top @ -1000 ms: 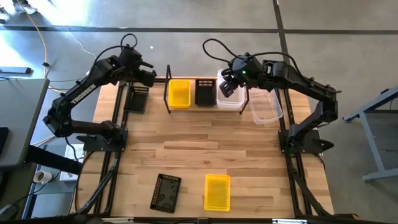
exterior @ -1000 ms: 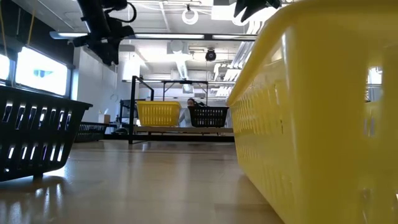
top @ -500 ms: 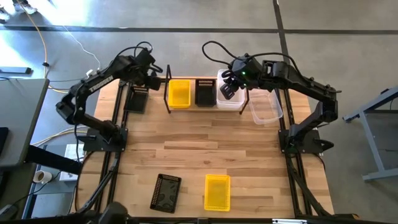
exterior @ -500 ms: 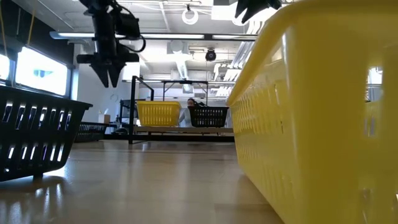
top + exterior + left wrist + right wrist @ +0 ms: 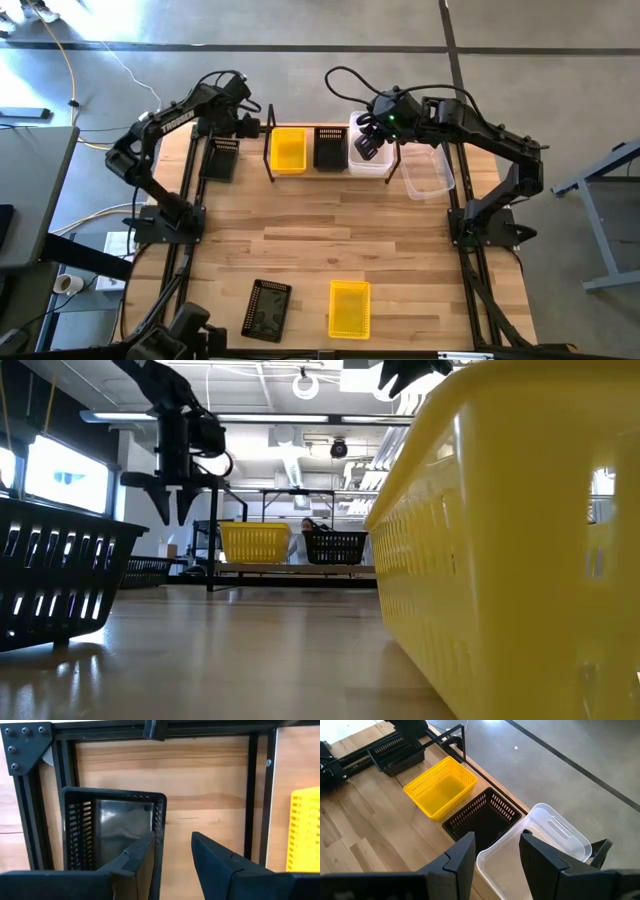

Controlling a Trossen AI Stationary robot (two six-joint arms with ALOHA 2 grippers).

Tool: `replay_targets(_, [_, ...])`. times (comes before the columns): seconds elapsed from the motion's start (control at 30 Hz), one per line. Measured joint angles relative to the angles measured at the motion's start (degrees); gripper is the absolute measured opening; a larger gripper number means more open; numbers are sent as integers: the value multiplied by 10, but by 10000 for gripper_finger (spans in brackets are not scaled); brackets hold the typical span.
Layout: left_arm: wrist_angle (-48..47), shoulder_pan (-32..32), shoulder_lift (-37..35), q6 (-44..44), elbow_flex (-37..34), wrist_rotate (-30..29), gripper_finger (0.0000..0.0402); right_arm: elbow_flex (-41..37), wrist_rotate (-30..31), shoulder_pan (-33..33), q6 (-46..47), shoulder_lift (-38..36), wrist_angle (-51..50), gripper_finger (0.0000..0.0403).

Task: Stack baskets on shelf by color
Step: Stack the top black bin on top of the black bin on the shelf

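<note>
Pale wooden tabletop (image 5: 330,235), planked and faintly glossy; shelf (image 5: 470,765) framed in thin matt black metal rods. Perforated plastic throughout: 2 yellow baskets, one on the shelf (image 5: 288,149) and one near the table's front (image 5: 349,307), plus black lattice baskets (image 5: 115,827), the one in the left wrist view with a shiny floor. Smooth, translucent clear plastic bin (image 5: 535,847), lightly glossy.

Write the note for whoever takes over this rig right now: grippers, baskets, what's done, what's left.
Left gripper: open, above the rim of the black basket left of the shelf.
Right gripper: open, empty, over the clear basket on the shelf.
Done: yellow basket, black basket and clear one sit side by side on the shelf.
Left: black basket beside shelf, clear one at right, black and yellow on the near table.
</note>
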Motion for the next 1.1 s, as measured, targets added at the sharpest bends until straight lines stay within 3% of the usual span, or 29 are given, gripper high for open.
replay_targets(0.43, [4,-1,72,-3,0,-30,122,0,0,0,0,0,-4,140])
replay_targets(1.1, [4,-6,107,-3,0,-61,122,0,0,0,0,0,-28,140])
